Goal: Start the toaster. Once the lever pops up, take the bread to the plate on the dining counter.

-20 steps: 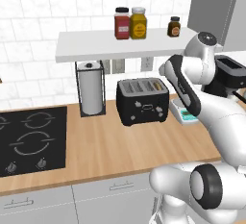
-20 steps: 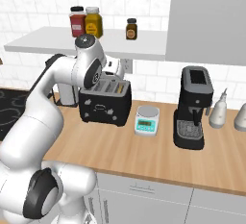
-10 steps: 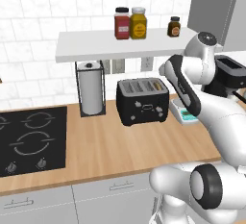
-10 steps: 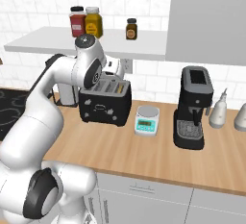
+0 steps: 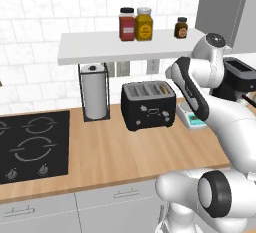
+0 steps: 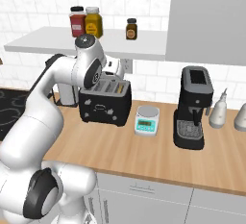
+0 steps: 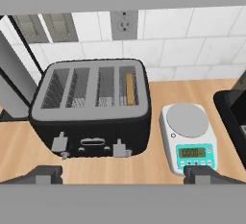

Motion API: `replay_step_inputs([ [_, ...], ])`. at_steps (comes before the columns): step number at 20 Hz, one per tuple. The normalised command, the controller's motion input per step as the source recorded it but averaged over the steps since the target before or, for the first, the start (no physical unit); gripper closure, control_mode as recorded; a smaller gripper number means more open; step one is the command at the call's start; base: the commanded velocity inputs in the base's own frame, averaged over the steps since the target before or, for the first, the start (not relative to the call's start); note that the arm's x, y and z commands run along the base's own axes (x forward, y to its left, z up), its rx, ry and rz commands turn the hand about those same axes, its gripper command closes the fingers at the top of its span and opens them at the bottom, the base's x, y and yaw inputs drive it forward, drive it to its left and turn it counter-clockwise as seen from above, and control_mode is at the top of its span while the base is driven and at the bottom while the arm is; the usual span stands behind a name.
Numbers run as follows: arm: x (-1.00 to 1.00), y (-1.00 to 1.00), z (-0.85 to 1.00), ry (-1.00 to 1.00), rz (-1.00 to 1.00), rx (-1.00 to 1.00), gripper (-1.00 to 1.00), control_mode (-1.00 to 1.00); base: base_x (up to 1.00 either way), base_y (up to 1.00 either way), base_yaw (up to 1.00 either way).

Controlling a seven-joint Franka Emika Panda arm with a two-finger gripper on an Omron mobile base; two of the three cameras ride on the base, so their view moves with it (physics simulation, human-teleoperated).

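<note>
The black toaster (image 7: 91, 107) with its silver-grey top stands on the wood worktop against the tiled wall, also seen from the base cameras (image 5: 148, 104) (image 6: 105, 100). A tan slice of bread (image 7: 129, 88) stands on edge in its rightmost slot. Two pale levers (image 7: 58, 143) sit on the front face. My gripper (image 7: 124, 175) hovers above and in front of the toaster, open, fingers wide apart with nothing between them. The plate and the dining counter are out of view.
A white kitchen scale (image 7: 188, 134) sits right beside the toaster, with the black coffee machine (image 6: 193, 107) further right. A paper towel holder (image 5: 95, 97) and the black cooktop (image 5: 30, 144) lie to the left. A shelf with jars (image 5: 135, 24) overhangs the toaster.
</note>
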Motion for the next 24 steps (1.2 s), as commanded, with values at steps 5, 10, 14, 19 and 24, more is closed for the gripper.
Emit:
replay_step_inputs([
  [5, 0.0, 0.0, 0.0, 0.0, 0.0, 0.0, -1.0, -1.0, 0.0, 0.0, 0.0],
  [10, 0.0, 0.0, 0.0, 0.0, 0.0, 0.0, -1.0, -1.0, 0.0, 0.0, 0.0],
  [14, 0.0, 0.0, 0.0, 0.0, 0.0, 0.0, -1.0, -1.0, 0.0, 0.0, 0.0],
  [19, 0.0, 0.0, 0.0, 0.0, 0.0, 0.0, -1.0, -1.0, 0.0, 0.0, 0.0],
  [24, 0.0, 0.0, 0.0, 0.0, 0.0, 0.0, -1.0, -1.0, 0.0, 0.0, 0.0],
])
